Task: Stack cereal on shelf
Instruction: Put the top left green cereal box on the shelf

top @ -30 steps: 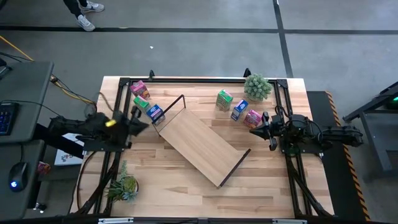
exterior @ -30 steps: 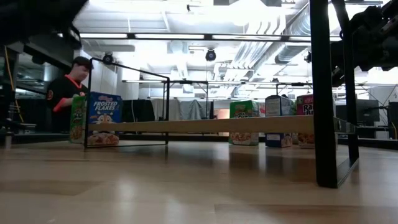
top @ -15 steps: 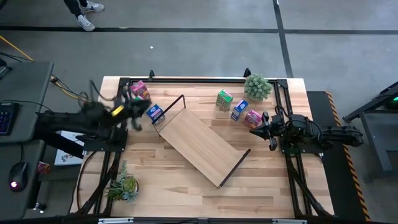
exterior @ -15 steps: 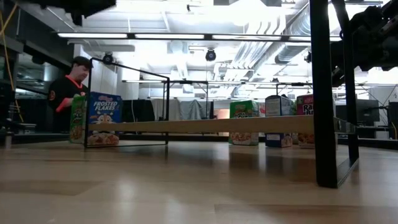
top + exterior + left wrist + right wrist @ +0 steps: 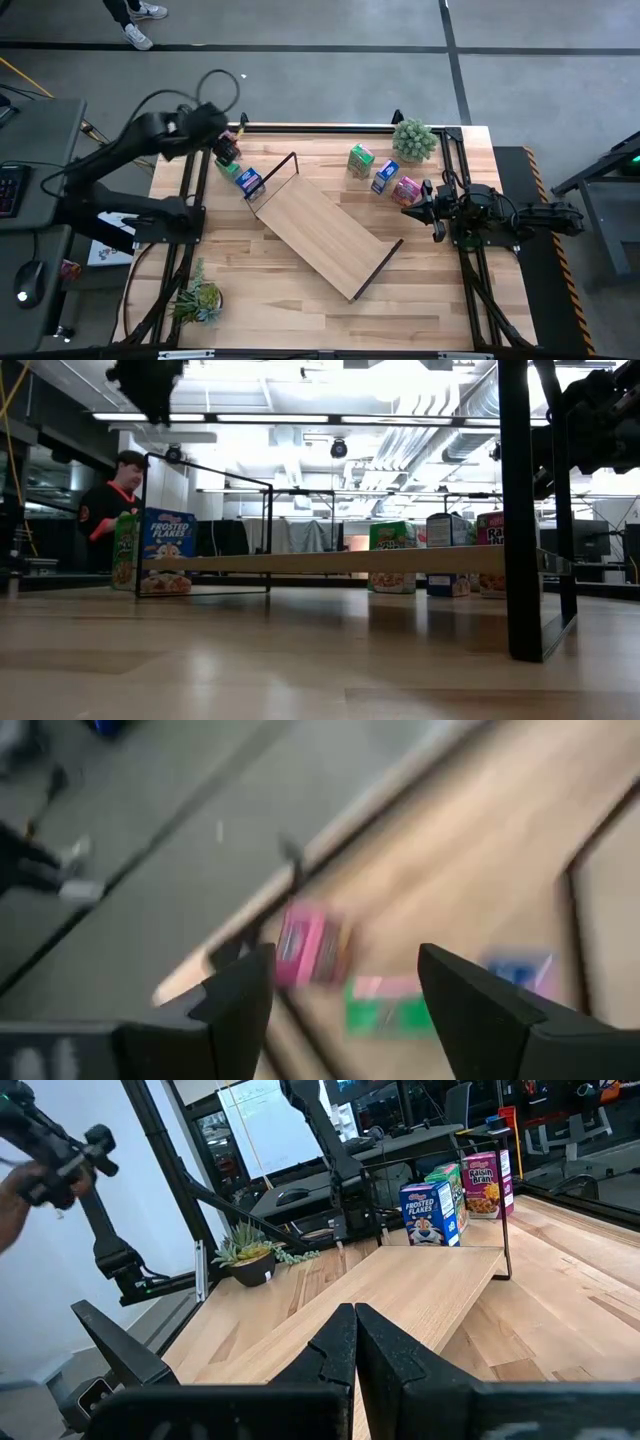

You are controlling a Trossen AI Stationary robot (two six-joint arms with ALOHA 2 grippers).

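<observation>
The shelf [image 5: 325, 238], a light-wood board with dark rod frames at its ends, lies slantwise at the table's middle. At its far left end stand a pink cereal box [image 5: 310, 945], a green one [image 5: 228, 168] and a blue one [image 5: 250, 182]. My left gripper [image 5: 345, 975] hangs open above the pink box, clear of it. Right of the shelf stand a green box [image 5: 361, 160], a blue box [image 5: 385, 176] and a pink box [image 5: 406, 190]. My right gripper [image 5: 415, 208] is shut and empty, just near the pink one.
A potted plant [image 5: 413, 140] stands at the far right corner and another [image 5: 200, 300] at the near left. A dark metal frame [image 5: 320, 128] runs along the table's far edge and sides. A person [image 5: 110, 510] stands in the room behind the table.
My left gripper has risen from the table's left side and swung toward the far edge, ending above the pink box at the far left. It has opened on the way. The boxes, the shelf and my right arm have stayed where they were.
</observation>
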